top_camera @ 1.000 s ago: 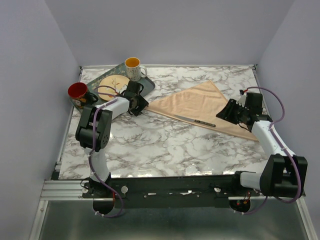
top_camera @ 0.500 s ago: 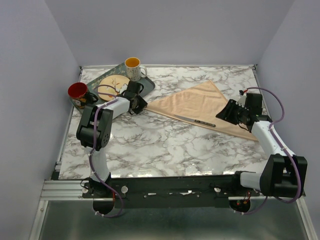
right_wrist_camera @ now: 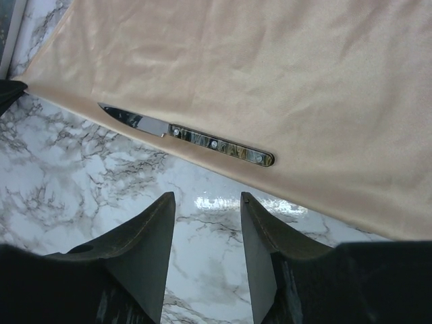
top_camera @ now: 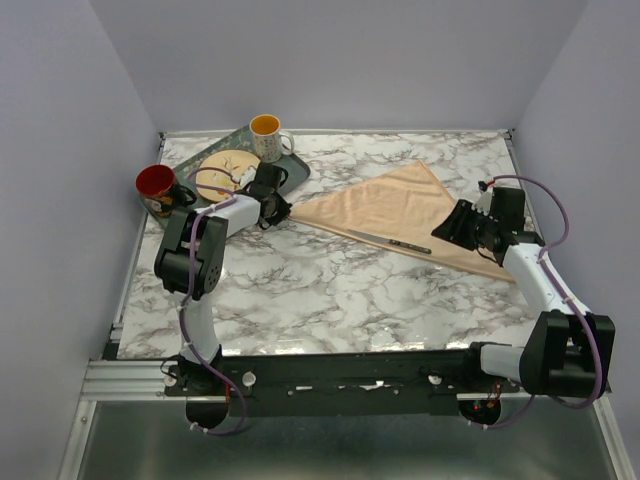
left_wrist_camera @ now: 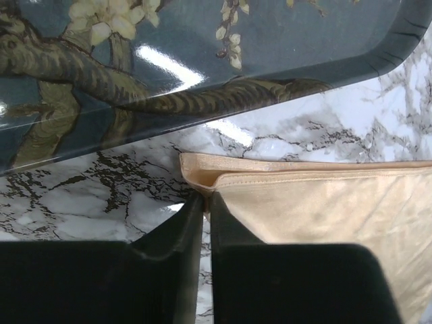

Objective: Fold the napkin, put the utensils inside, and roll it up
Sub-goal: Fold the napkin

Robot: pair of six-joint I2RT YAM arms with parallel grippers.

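From above, the napkin [top_camera: 395, 205] lies as a flat triangle on the marble worktop [top_camera: 330, 290], right of centre. A knife [top_camera: 390, 242] lies on it along its long near edge. The left end effector [top_camera: 283, 210] sits at the cloth's left corner, just beside a dark tray [top_camera: 293, 168]. The tray carries a plate [top_camera: 222, 165] and a white mug [top_camera: 267, 138]; a red mug [top_camera: 157, 185] stands at its left end. The right end effector [top_camera: 450, 225] is at the napkin's right side.

At the left wrist, the left end effector [left_wrist_camera: 204, 199] has its fingers [left_wrist_camera: 226, 223] nearly pressed together, with only a thin slit between them. The napkin's [left_wrist_camera: 324, 209] doubled corner meets the fingertips, and I cannot tell whether the cloth is caught. The tray's rim [left_wrist_camera: 202, 101] runs close behind.

At the right wrist, the right end effector [right_wrist_camera: 207, 197] is spread with nothing between its fingers [right_wrist_camera: 145, 250], over bare marble. The knife [right_wrist_camera: 185, 133] lies just beyond the fingertips, on the napkin's [right_wrist_camera: 270, 67] edge, blade pointing left.
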